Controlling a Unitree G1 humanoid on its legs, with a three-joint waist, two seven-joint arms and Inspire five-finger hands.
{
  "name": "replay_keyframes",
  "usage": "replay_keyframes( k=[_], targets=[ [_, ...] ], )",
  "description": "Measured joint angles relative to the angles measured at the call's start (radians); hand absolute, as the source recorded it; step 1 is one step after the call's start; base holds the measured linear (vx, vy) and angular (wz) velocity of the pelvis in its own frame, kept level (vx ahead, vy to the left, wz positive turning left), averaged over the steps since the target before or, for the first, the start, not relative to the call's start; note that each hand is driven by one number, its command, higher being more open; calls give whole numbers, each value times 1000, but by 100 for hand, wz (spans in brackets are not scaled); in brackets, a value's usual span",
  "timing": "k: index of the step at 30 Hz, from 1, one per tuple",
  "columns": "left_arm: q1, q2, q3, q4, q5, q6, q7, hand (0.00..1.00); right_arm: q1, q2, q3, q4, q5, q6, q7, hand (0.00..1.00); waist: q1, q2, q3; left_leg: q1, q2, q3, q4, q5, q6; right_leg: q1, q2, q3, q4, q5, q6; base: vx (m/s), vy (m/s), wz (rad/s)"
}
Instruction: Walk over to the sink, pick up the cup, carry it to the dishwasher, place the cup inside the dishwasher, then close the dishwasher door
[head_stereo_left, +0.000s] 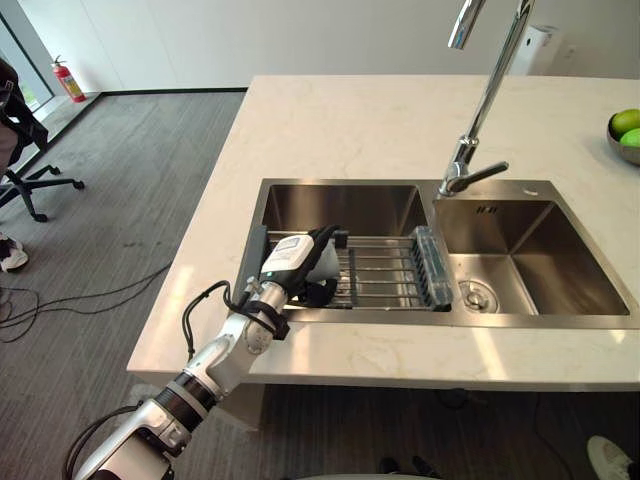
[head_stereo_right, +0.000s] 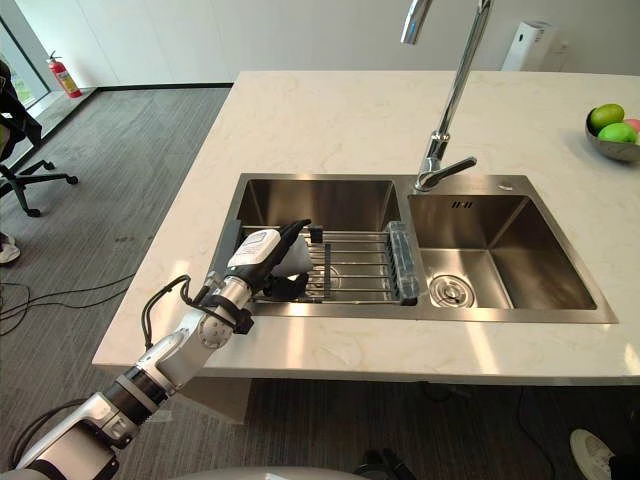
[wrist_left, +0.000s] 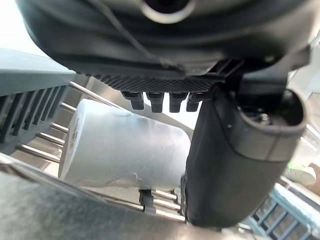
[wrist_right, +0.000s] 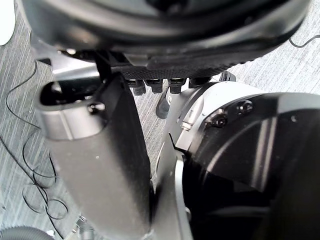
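Left hand (head_stereo_left: 288, 258): dark, fingers lay open over white cylindrical cup (wrist_left: 125, 150) beneath, ungripped.
Done: stood at stainless-steel sink (head_stereo_left: 340, 208).
Remaining: grasp, carry, load, close — nearly everything.

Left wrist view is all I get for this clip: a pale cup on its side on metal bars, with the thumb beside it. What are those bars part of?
Observer: A drying rack laid across the left basin of a double sink, which is set in a pale counter.
Operator: Where on the rack is the cup?
Observer: The cup lies at the rack's left end, and the left hand reaches it from over the counter's front edge.
Operator: And the other arm?
Observer: The right hand hangs open over grey carpet, holding nothing.
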Motion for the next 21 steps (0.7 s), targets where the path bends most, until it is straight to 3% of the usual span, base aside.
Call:
replay_keyframes(
  k=[21],
  targets=[
    [-61, -23, -16, 73, 63, 78, -107, 100, -3, -31, 85, 3, 11, 12, -22, 100, -2, 7, -23, 1, 0, -3, 0, 1, -1, 1, 0, 0, 0, 1, 1, 0, 0, 0]
  ],
)
